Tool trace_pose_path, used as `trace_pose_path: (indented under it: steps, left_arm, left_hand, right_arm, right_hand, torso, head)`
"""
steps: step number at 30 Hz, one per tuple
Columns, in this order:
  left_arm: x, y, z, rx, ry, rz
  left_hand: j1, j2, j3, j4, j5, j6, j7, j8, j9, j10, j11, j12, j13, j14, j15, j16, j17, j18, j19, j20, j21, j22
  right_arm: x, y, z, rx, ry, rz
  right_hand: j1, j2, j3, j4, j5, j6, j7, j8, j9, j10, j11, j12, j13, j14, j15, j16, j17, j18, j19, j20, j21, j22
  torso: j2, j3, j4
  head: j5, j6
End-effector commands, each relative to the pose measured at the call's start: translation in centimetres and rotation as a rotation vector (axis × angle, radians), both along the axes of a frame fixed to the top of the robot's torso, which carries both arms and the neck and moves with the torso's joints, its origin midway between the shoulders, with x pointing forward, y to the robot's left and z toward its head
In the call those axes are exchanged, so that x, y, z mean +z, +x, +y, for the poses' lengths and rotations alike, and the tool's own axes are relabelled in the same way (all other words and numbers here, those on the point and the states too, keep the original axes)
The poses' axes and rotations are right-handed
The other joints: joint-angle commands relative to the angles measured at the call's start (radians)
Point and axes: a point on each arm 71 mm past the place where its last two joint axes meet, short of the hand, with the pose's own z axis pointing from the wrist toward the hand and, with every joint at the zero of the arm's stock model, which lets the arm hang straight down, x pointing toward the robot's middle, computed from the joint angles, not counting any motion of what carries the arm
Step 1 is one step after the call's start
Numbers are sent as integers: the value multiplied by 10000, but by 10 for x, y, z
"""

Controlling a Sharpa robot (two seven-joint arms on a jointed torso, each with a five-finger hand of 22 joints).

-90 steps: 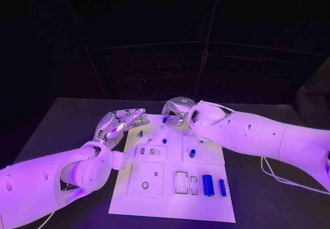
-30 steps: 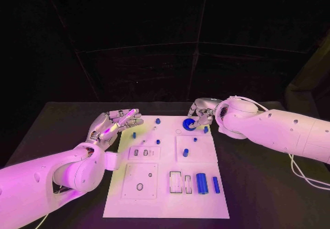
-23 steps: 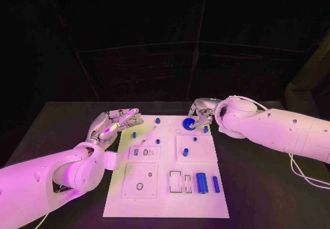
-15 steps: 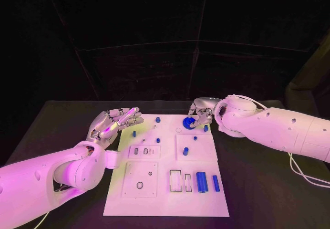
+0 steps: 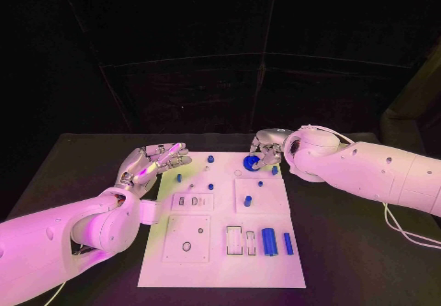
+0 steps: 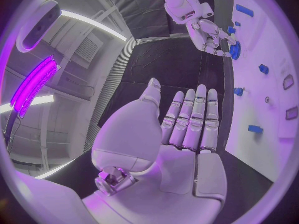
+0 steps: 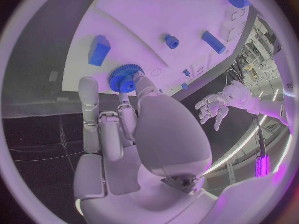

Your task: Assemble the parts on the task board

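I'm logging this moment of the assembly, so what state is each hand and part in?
left hand: open, palm sideways, fingers apart, holding nothing, beside the board's far left corner.
right hand: fingers on the blue gear.
blue gear: on the task board's far end, touched by the right hand.
task board: lying flat on the table.
large blue cylinder: lying on the board's near right.

Gear (image 5: 250,163) on task board's (image 5: 220,268) far edge
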Motion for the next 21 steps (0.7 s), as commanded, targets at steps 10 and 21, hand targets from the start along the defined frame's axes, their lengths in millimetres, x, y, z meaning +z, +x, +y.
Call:
trace_pose_path:
  steps: [10,21]
  left_arm:
    - [1,0,-1,-139,-32,-90]
    - [2,-1,-2,-115,-30,-120]
  left_hand:
    - [12,76,13,-55,8,-65,136,-64,-12,-75,27,-38,-11,27,72,-40,-11,49,71,14,-53,-9]
    - [12,76,13,-55,8,-65,136,-64,-12,-75,27,-38,-11,27,72,-40,-11,49,71,14,-53,-9]
  right_arm:
    - [12,-4,9,314,311,-1656]
    - [20,-19,35,862,674,-2258]
  right_hand:
    - [138,529,1185,-254,-334,875,-227,180,-13,400,-196,425,525,741,-189,108,1097,-148,195,-182,257,300]
    - [-492,149,1665,-103,-173,874,-201,-58,-99,345,-174,290,427,735,-184,95,1078,-155,175,-194,273,299]
  torso:
    - [-7,4,7]
    - [-11,-15,-5]
  head:
    - [42,-37]
    - [110,21]
